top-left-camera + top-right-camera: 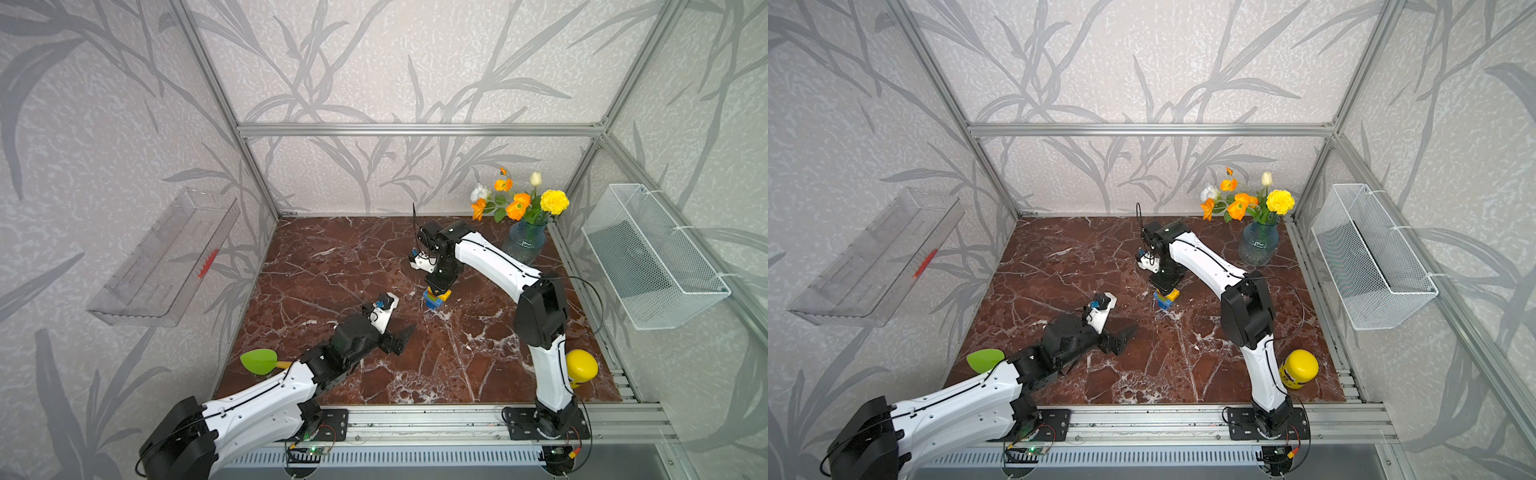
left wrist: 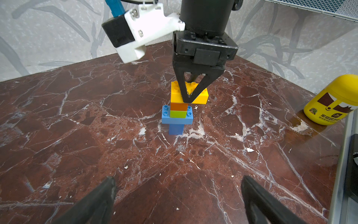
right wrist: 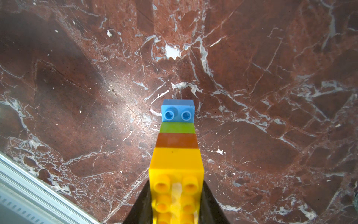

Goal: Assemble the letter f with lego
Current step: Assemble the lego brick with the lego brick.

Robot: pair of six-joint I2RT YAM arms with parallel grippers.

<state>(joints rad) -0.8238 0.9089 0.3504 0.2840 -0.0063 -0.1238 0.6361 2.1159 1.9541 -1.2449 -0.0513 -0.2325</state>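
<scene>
The letter f [image 2: 178,110] stands upright on the marble table [image 1: 332,266], a little to the right of the middle in both top views. From my left wrist camera I read it bottom to top. A small blue brick [image 2: 175,129] sits on the stone, and a long blue brick [image 2: 177,120] lies across it with studs showing at both ends. A green brick [image 2: 178,114] and an orange brick [image 2: 178,107] come next, and a long yellow brick [image 2: 202,96] on top overhangs toward the yellow bottle [image 2: 333,100].

My right gripper [image 2: 188,96] comes straight down onto the stack. Its black fingers [image 3: 211,205] are pressed against the two long sides of the yellow brick, so it is clamped on that brick and nothing else. The right wrist camera looks down the stack's face: yellow, orange, green, then two blue studs.

My left gripper [image 1: 402,337] is held well above the table, left of the stack and nearer the front rail, well apart from it. Its jaws are spread wide and hold nothing. Both tips frame the stack in the left wrist view.

Further out, the yellow bottle stands at the near right corner behind the right arm. A blue vase of flowers [image 1: 524,241] fills the far right corner. A green leaf-shaped piece [image 1: 258,360] sits by the left arm at the table's left edge. A wire basket [image 1: 652,257] hangs on the right wall and a clear tray [image 1: 162,257] on the left wall.
</scene>
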